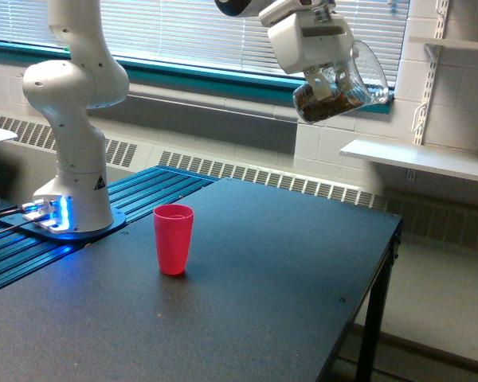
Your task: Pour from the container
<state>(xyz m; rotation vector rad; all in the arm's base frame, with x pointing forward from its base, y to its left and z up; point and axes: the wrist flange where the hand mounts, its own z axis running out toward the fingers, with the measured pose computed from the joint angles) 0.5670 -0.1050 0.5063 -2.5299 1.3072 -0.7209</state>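
Claw [328, 78] pinching the container [340, 89] way up high, tipped on its side with brown bits pooled low (nothing spilling yet), well off toward the exterior view's right of the red cup [174, 239] on the surface [271, 278], so probably mid-carry, needing alignment over the cup first.

dark table [287, 263] | red cup [174, 238] upright | arm base [72, 215]
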